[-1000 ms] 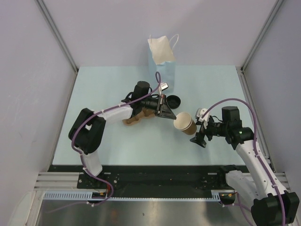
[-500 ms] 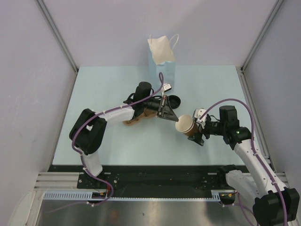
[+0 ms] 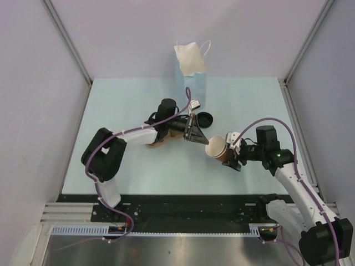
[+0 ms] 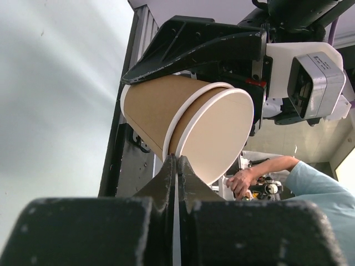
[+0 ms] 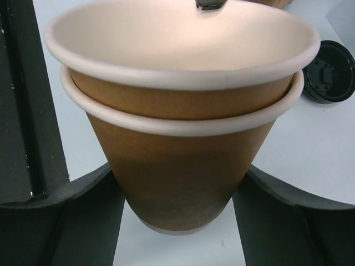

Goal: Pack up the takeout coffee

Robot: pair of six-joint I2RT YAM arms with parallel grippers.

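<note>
Two cups (image 5: 177, 111), nested. Right gripper (image 5: 178, 183): jaws wide around both; gripped. Left gripper (image 4: 176, 166): closed, tips at rims. One lid (image 5: 330, 72) just beside it.

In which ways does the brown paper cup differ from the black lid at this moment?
Colour: the cup is tan, cream inside; the lid is black. Shape: the cup is tall and tapered; the lid is flat. Place: the cup sits between the fingers of the right gripper; the lid lies free on the table near the blue bag. Both are round and outside the bag.
</note>
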